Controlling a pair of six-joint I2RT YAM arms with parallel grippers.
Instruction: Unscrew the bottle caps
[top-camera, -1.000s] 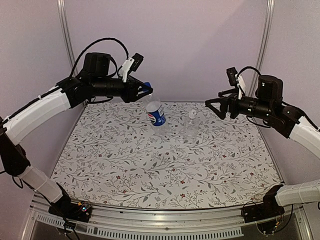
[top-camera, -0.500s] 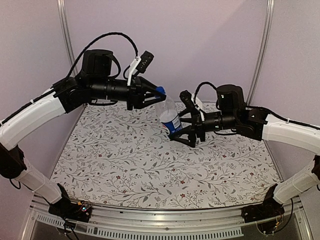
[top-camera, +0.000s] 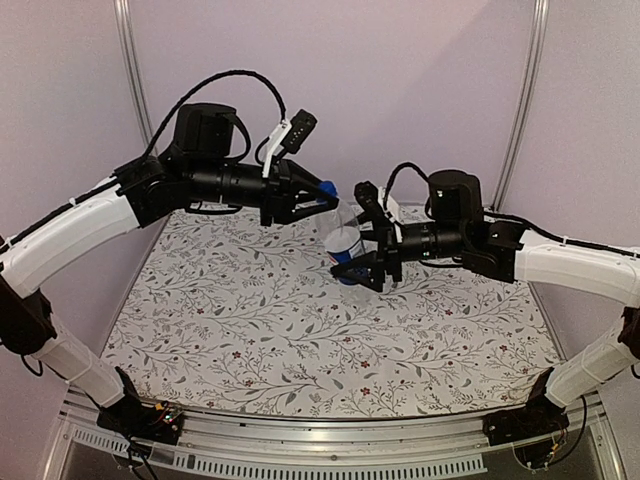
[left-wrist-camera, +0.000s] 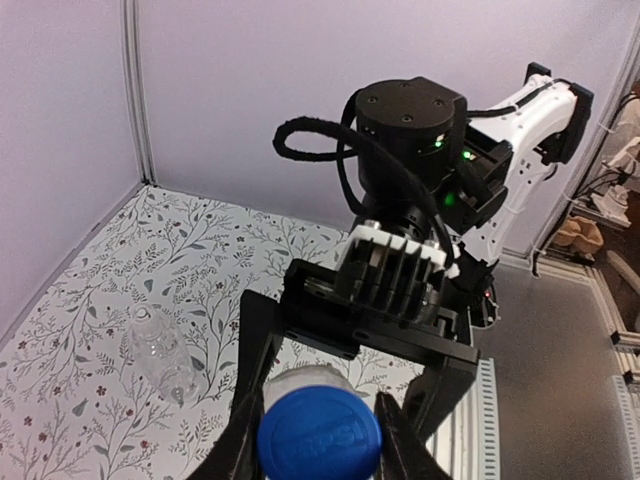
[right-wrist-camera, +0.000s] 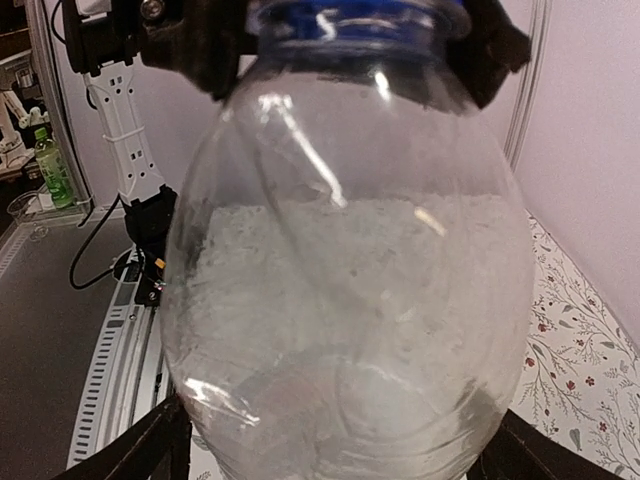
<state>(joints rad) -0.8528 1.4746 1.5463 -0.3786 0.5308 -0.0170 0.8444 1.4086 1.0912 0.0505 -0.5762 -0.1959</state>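
The left claw (top-camera: 318, 198) is pinched shut on the blue cap (left-wrist-camera: 320, 438), holding the Pepsi bottle (top-camera: 345, 245) tilted over the worktop (top-camera: 250, 340). The right claw (right-wrist-camera: 335, 455) straddles the bottle's body, but I cannot tell whether it actually presses the plastic. It should clamp firmly before any twist, or the bottle will likely spin with the cap. The shorter bottle (left-wrist-camera: 158, 348) stands well apart, its cap too faint to make out.

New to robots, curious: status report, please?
Left gripper clamps bright blue plastic cap. Right gripper grips clear blue-labelled bottle. Short plain clear bottle on table, apart.
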